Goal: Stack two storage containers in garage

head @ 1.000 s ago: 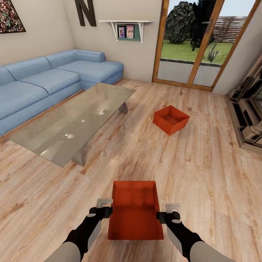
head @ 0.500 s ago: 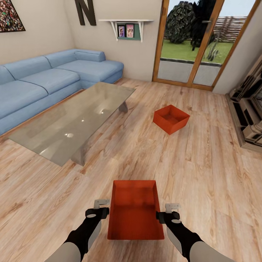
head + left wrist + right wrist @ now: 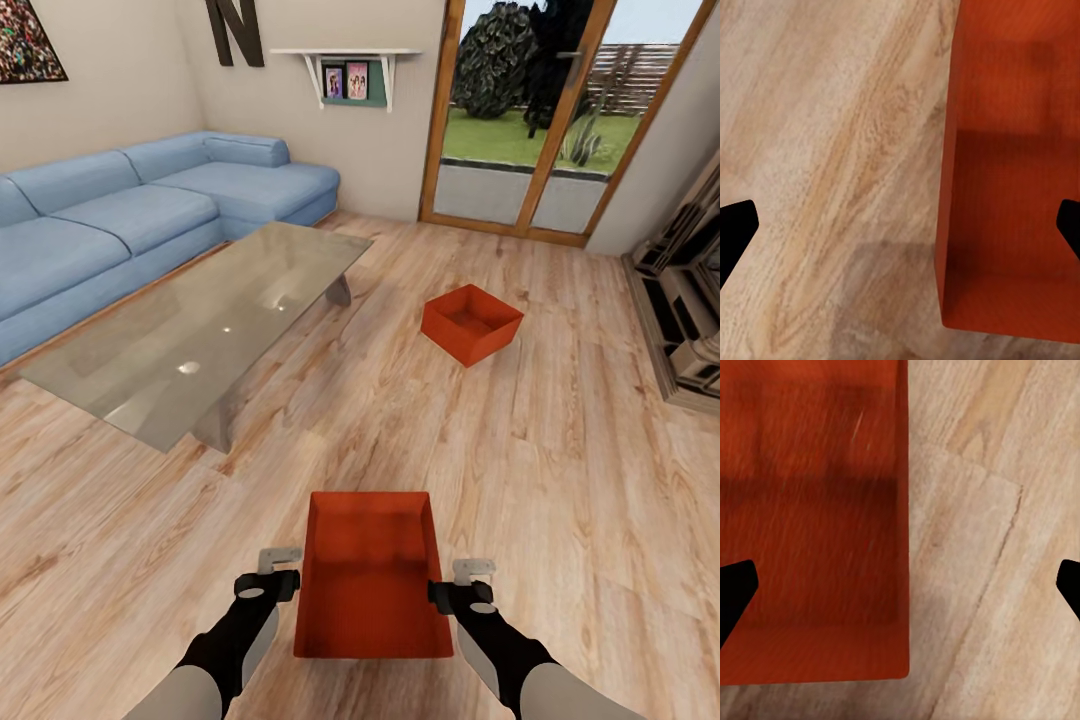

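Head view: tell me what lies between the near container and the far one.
In the head view, only bare wood-plank floor lies between the near container and the far container; the glass coffee table sits off to the left.

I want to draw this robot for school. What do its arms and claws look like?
Each arm starts pale grey, turns glossy black toward the wrist, and looks smooth and rounded, a bit like a sleeve. The left claw and right claw are small light grey blocky pieces on black wrist parts. In the wrist views the fingertips look plain black. I see no cables or markings.
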Controlling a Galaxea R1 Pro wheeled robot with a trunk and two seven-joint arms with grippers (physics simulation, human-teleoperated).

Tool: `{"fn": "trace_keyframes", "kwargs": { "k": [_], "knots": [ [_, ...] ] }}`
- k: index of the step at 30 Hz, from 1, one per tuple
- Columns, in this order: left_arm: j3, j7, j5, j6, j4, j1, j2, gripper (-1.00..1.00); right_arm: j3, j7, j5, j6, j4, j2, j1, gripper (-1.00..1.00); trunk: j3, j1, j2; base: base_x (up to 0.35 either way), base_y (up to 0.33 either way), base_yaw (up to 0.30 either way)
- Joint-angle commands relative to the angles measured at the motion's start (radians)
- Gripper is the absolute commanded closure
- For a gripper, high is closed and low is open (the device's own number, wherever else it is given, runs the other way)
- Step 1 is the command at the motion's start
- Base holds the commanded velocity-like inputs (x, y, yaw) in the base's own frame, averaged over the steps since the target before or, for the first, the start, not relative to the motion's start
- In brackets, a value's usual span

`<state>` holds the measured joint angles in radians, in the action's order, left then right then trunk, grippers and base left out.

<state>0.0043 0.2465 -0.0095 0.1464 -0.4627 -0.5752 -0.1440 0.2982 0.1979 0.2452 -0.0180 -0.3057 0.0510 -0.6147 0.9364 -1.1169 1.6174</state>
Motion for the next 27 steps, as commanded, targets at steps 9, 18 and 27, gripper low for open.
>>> {"fn": "trace_keyframes", "kwargs": {
  "k": [9, 18, 27],
  "knots": [
    [-0.001, 0.001, -0.003, 0.004, -0.002, 0.0, 0.0, -1.0, 0.01, 0.002, 0.008, -0.002, -0.001, -0.004, 0.0, -1.0, 0.029, -0.035, 0.064, 0.0, 0.0, 0.0],
    [-0.003, -0.001, -0.004, 0.004, -0.002, 0.0, 0.0, -1.0, 0.01, 0.002, 0.008, 0.0, -0.001, -0.004, 0.0, -1.0, 0.057, -0.069, 0.127, 0.0, 0.0, 0.0],
    [-0.006, -0.022, -0.004, 0.003, -0.001, 0.0, -0.004, -1.0, 0.011, 0.001, 0.008, -0.001, -0.001, -0.002, 0.0, -1.0, 0.085, -0.104, 0.19, 0.0, 0.0, 0.0]
  ]
}}
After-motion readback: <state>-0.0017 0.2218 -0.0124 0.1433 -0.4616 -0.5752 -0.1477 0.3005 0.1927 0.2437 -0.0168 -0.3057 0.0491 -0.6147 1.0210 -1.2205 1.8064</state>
